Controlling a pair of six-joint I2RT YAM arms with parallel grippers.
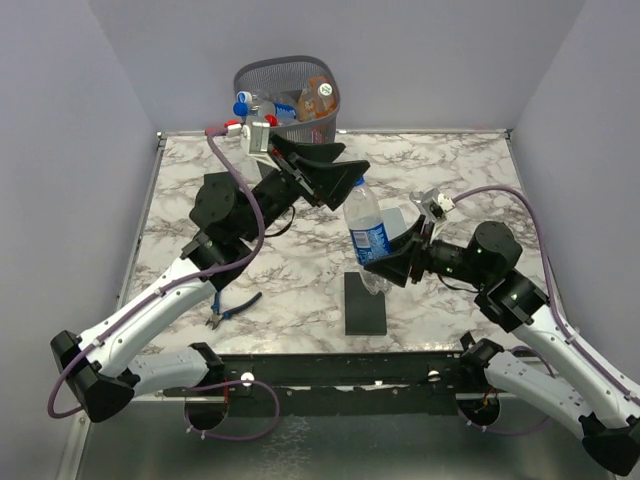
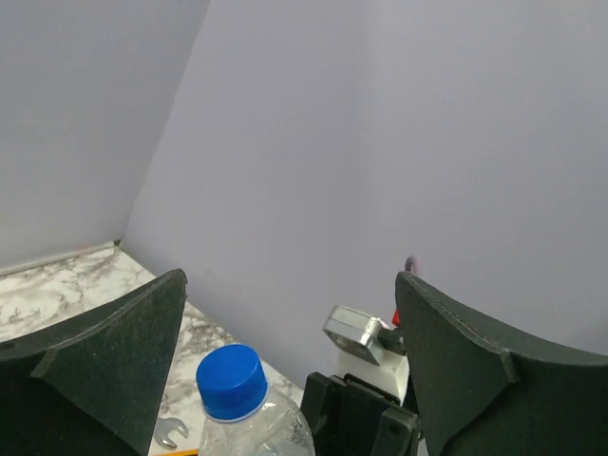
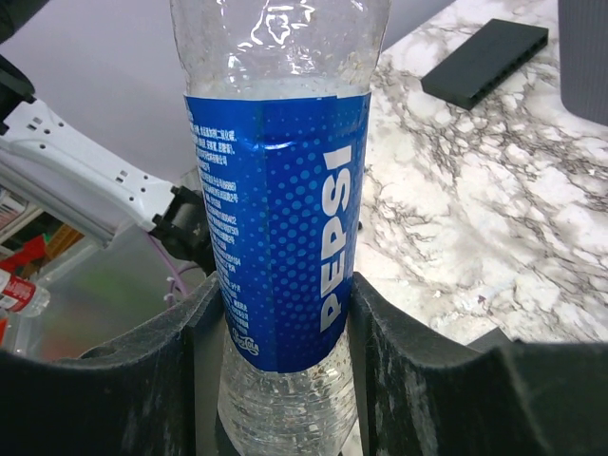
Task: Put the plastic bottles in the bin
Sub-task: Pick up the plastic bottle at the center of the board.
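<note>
Now, at mid-table, my right gripper point(image 3: 285, 318) is clenched on a clear plastic bottle with a blue Pepsi label point(image 3: 275, 190). Its two black fingers point(image 3: 380, 332) press the bottle from either side at the lower end of the label. The bottle stands roughly upright over the white marble-patterned tabletop point(image 1: 470, 180); its base does not touch the surface.

My left gripper point(image 2: 290, 285) is released, its jaws spread wide. The bottle's blue cap point(image 2: 231, 380) sits low between the two fingers and touches neither.

At the far edge of the table, left of centre, stands the dark grey wire-mesh bin point(image 1: 300, 128). Inside it lie several bottles, among them a clear bottle with a blue cap point(image 1: 258, 104) on the left and an orange bottle point(image 1: 318, 97) on the right. The held bottle is well apart from the bin, on its near right.

A flat black rectangular slab point(image 1: 365, 303) lies on the near part of the table. Blue-handled pliers point(image 1: 232, 312) lie to the near left, next to my left arm.
</note>
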